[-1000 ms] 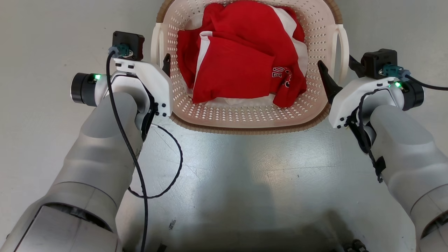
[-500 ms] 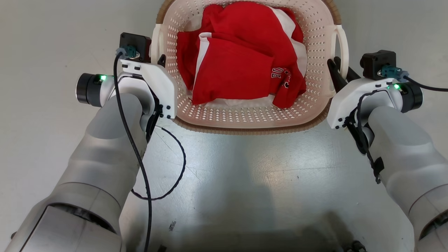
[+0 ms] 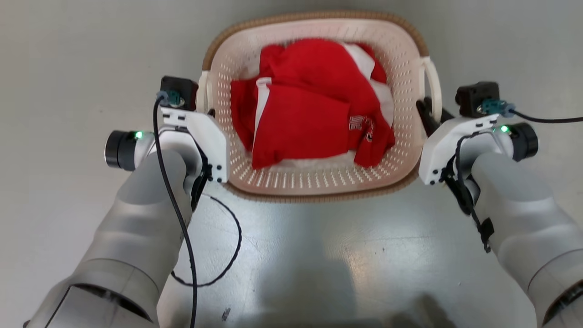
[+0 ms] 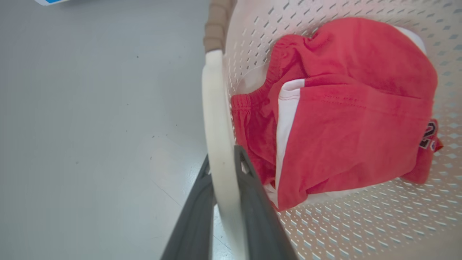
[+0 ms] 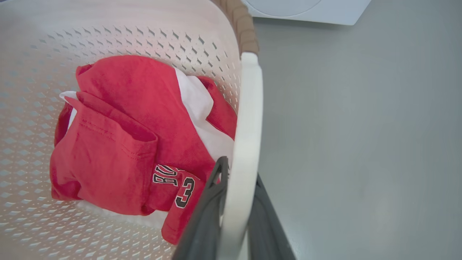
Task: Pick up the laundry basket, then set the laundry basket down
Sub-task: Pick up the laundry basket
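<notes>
The laundry basket, cream and perforated with a brown woven-look rim, stands on the grey floor between my two arms. Red and white clothes lie inside it. My left gripper is shut on the white left loop handle, and in the left wrist view its dark fingers pinch the loop from both sides. My right gripper is shut on the right loop handle, with a finger on the basket side and the other outside. I cannot tell whether the basket touches the floor.
A white washing machine stands just beyond the basket's far side. Its blue and white left corner shows off to the left. Bare grey floor surrounds the basket, and a loose black cable hangs from my left forearm.
Both grippers moved in onto the side handles and shut on them; the right one stood open a second ago. The head view has shifted, so the whole basket now shows, lower in it.
</notes>
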Motion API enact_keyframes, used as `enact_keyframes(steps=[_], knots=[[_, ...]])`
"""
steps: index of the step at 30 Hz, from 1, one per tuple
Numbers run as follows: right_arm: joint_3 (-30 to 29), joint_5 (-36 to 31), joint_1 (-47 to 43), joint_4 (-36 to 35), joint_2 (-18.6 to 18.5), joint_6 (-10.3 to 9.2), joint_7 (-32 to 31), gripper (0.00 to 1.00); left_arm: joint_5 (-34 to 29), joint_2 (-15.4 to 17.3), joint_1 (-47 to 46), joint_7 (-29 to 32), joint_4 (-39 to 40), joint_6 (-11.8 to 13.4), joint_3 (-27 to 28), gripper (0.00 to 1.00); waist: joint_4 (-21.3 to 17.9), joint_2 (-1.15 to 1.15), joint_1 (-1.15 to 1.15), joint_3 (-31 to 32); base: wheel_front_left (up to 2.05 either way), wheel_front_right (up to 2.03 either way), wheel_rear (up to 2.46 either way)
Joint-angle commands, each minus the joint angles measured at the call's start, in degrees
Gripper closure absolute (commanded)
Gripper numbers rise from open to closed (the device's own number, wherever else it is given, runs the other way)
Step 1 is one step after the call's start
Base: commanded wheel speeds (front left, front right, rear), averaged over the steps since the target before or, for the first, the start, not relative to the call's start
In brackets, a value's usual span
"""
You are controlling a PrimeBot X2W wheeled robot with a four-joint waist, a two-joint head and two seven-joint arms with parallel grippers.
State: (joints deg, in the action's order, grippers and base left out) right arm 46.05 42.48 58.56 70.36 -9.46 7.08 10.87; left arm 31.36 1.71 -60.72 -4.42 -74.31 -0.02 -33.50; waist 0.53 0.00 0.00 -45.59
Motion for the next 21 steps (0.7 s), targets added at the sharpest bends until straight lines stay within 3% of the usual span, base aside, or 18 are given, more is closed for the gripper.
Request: enact_keyframes(steps=[1, 21], knots=[[1.28, 0.67, -3.89, -1.10, 0.33, 0.41, -0.66, 1.00, 0.21, 1.99, 1.74, -0.08, 0.35, -0.15, 0.31, 1.00, -0.14, 0.00, 0.00, 1.66, 0.00, 0.00, 0.00], [9.44, 11.62, -13.48, -6.30, -2.81, 0.41, -13.34, 1.00, 2.47, 3.40, 12.80, 10.87, 0.35, -3.21, -1.22, 1.00, -0.57, 0.00, 0.00, 20.24, 0.00, 0.00, 0.00]])
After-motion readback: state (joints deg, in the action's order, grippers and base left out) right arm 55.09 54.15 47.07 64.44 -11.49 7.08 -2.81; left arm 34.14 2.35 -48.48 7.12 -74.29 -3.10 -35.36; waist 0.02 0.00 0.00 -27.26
